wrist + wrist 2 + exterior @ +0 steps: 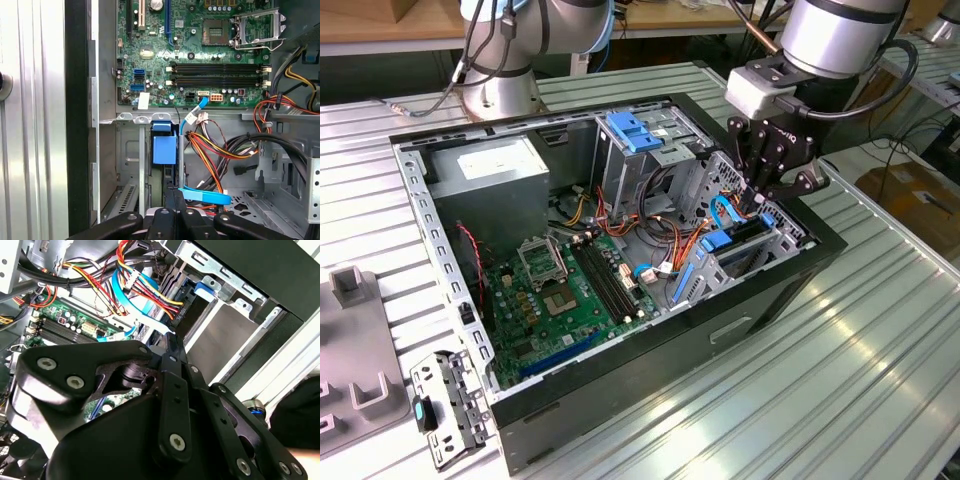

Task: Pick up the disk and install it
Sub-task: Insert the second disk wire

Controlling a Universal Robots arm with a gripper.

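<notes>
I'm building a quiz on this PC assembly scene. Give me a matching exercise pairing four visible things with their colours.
Things:
1. motherboard
2. gripper
3. bracket atop the drive bay
4. power supply box

Colours:
A. blue
B. silver-grey
C. green
D. black

Pairs: 1-C, 2-D, 3-A, 4-B

My tool (172,220) low over the drive cage, blue carrier (164,149) beside coloured cables (215,150), green motherboard (195,50) beyond.
</notes>
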